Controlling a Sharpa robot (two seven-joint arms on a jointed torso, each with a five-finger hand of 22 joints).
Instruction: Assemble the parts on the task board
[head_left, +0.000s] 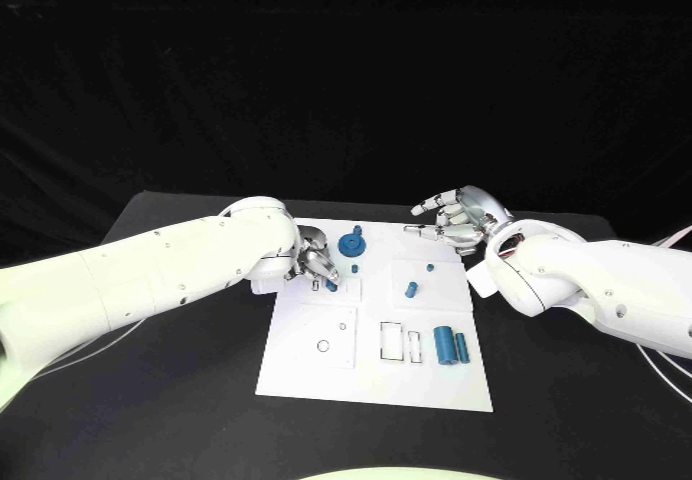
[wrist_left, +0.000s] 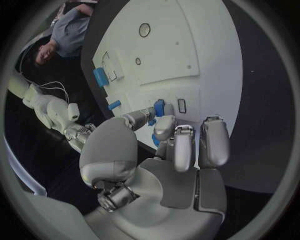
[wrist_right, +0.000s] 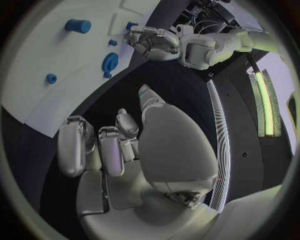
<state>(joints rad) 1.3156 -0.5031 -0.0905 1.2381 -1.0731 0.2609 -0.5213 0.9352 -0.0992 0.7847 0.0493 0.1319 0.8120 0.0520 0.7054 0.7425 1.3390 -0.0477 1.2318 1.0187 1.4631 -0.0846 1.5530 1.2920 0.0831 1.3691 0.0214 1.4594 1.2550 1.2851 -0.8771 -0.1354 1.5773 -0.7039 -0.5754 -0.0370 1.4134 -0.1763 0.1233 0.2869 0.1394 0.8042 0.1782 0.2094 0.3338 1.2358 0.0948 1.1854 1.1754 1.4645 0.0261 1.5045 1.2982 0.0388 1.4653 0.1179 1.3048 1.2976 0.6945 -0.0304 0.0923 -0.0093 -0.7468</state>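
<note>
Table (head_left: 173, 400) black, board (head_left: 378, 385) white at centre. Left hand (head_left: 310, 262) over board's upper left, pinching small blue part (head_left: 332, 285) at fingertips, low above board. Right hand (head_left: 459, 222) off board's upper right corner, fingers curled, holding nothing. Blue gear (head_left: 355, 243), pegs (head_left: 411, 290), cylinders (head_left: 450, 346) lie loose on board. Risk: shallow pinch; part could tilt or slip, miss its slot, knock nearby peg.

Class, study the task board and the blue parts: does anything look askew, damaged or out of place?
Nothing stands out. The task board lies flat, blue parts rest tidily on it, the left hand holds one small blue piece over it, and the right hand hovers empty.
</note>
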